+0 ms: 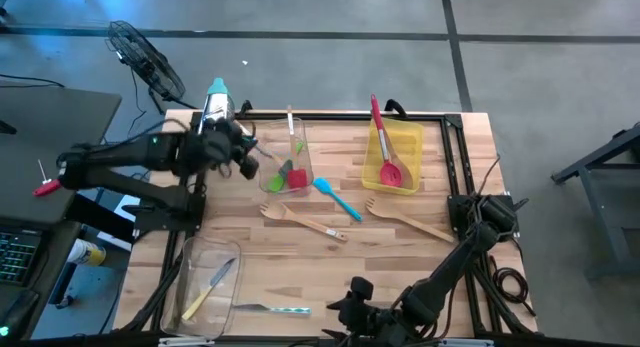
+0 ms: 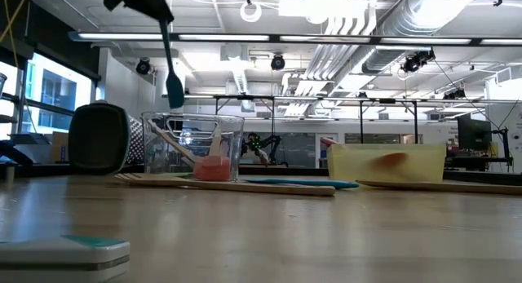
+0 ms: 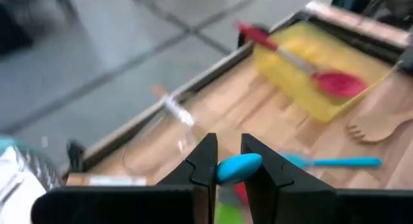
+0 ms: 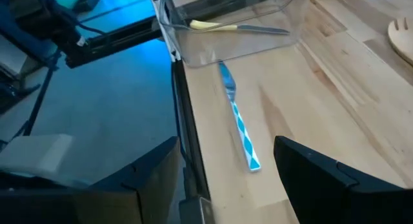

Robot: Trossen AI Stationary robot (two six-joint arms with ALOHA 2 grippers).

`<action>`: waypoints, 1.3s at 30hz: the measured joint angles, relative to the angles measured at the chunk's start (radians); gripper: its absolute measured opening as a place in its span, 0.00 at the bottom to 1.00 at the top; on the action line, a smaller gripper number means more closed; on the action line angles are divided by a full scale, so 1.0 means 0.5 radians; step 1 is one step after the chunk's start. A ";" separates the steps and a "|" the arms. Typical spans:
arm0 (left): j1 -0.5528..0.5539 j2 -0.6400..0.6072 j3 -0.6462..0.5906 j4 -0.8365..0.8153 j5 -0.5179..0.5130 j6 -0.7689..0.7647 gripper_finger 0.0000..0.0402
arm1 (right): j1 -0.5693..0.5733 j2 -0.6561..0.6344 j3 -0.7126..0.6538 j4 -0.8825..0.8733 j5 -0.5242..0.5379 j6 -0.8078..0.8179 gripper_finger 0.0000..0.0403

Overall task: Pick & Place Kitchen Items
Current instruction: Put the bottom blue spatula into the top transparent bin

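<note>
My left gripper (image 2: 140, 1) is high above the clear bin (image 1: 291, 159) at the far left of the table and is shut on a blue spatula (image 2: 170, 61). That bin holds a red spatula (image 1: 297, 177), a green one (image 1: 298, 145) and a wooden utensil. A second blue spatula (image 1: 336, 199) and two wooden forks (image 1: 300, 222) (image 1: 410, 222) lie flat on the table. A red spatula (image 1: 384, 147) rests in the yellow bin (image 1: 405, 137). My right gripper (image 4: 226, 185) is open at the near edge, next to a knife with a blue-patterned handle (image 4: 241, 128). My left gripper pinches the blue spatula by its handle's upper end (image 3: 239, 167) between the two fingers (image 3: 205, 164), coming from above. The spatula is lifted clear and hangs almost straight down, its blade (image 2: 174, 92) just above the clear bin's rim.
A steel grater with a teal top (image 1: 215, 99) stands at the far left corner behind my left arm. A second clear bin (image 1: 205, 277) at the near left holds a yellow-handled knife (image 1: 212, 287). Bare wood lies in the middle of the table.
</note>
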 joint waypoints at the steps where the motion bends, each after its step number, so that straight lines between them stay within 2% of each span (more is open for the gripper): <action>1: 0.091 0.001 0.014 -0.028 0.116 -0.008 0.11 | 0.005 0.000 0.000 -0.002 0.004 0.006 0.60; 5: 0.366 0.030 0.020 -0.037 0.663 -0.009 0.11 | 0.019 0.000 0.000 -0.008 0.033 0.037 0.60; 7: 0.472 0.076 0.020 -0.039 0.865 -0.009 0.11 | 0.017 0.000 0.000 -0.008 0.039 0.044 0.60; 15: 0.720 0.323 0.020 0.018 1.188 0.036 0.11 | 0.017 0.001 0.000 -0.009 0.045 0.044 0.60; 25: 0.904 0.623 0.020 0.047 1.364 0.026 0.11 | 0.017 0.008 0.000 -0.025 0.036 -0.018 0.60; 33: 0.903 0.833 0.020 0.065 1.414 0.023 0.11 | 0.017 0.008 0.000 -0.031 0.033 -0.061 0.60; 35: 0.902 0.869 0.021 0.076 1.422 0.023 0.14 | 0.017 0.008 0.000 -0.031 0.033 -0.061 0.60; 39: 0.900 0.936 0.017 0.029 1.443 0.021 0.28 | 0.017 0.008 0.000 -0.033 0.033 -0.076 0.60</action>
